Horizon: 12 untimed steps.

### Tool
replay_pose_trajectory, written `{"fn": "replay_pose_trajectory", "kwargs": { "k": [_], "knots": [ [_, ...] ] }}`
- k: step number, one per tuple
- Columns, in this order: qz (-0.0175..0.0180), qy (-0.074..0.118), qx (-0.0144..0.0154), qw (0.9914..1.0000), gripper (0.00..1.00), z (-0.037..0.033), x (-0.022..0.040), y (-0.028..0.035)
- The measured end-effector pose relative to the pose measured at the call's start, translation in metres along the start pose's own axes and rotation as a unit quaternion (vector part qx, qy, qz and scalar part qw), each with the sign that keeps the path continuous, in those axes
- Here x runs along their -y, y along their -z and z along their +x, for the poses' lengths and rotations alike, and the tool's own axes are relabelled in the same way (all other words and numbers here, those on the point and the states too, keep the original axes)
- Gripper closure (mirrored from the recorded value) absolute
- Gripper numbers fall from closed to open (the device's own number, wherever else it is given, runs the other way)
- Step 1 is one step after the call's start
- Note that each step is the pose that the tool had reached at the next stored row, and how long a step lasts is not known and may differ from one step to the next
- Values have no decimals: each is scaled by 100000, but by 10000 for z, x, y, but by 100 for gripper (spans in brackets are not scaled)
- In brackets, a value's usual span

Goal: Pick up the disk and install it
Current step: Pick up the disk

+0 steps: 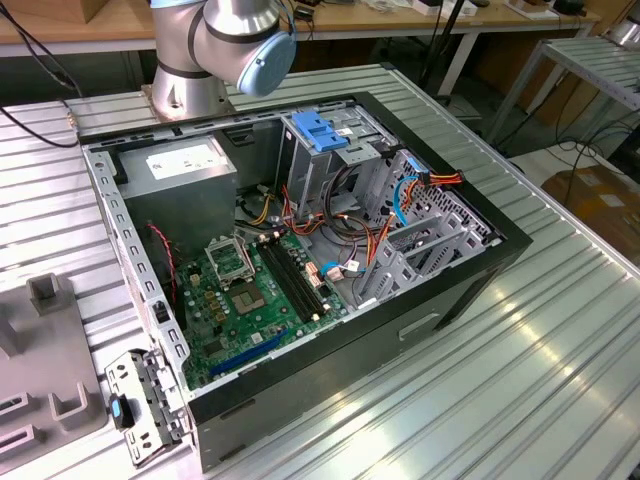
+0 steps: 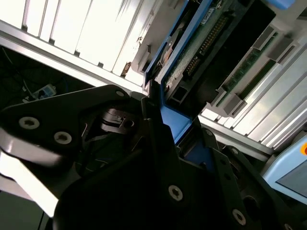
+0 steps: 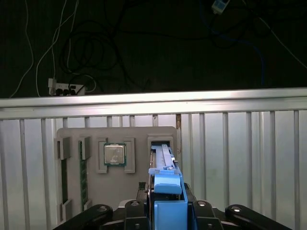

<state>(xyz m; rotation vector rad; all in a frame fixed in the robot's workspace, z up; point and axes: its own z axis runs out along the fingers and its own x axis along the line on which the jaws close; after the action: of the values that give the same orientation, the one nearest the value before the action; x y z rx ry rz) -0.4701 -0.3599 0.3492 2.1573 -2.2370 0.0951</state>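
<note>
I'm at the pick-up step. The gripper [image 3: 167, 213] has its fingers pressed against the blue side rails of the disk [image 3: 168, 184]. As far as both wrist views let me judge, it is clamped on it. The drive reaches edge-on from the jaws toward the grey parts tray [image 3: 72, 134]. Its far end points into the tray's end slot, the next pocket over from the processor [image 3: 115, 154]; I cannot tell whether it is seated in that slot or just clear of it. In the second wrist view the drive's circuit-board face and connector show beyond the fingers. The open computer case [image 1: 450, 290] sits just beside the tray, with its drive cage [image 1: 320, 175] under the blue latch [image 1: 320, 130]. With the disk over at the tray, the install is not yet done. As I judge it, the next move calls for a straight pull along the slot — no twist, or the rails could bind on the tray's walls.
</note>
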Motion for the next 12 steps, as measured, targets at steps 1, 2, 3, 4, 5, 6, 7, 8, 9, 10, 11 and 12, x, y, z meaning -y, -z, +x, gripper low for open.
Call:
{"fn": "replay_pose_trajectory", "kwargs": {
  "k": [1,2,3,4,5,6,7,8,9,10,11,12],
  "knots": [
    [5,3,3,100000,63,0,0,5],
    [6,0,2,100000,63,1,0,9],
    [8,1,3,100000,63,1,1,12],
    [5,1,1,100000,63,1,1,17],
    [8,0,4,100000,63,1,1,24],
    [9,1,4,100000,63,2,1,28],
    [4,2,3,100000,63,2,1,35],
    [1,0,2,100000,63,3,1,45],
    [5,1,2,100000,63,3,1,52],
    [8,0,3,100000,63,4,2,64],
    [6,-1,5,100000,63,4,2,71],
    [7,0,1,100000,63,5,2,78]
  ]
}}
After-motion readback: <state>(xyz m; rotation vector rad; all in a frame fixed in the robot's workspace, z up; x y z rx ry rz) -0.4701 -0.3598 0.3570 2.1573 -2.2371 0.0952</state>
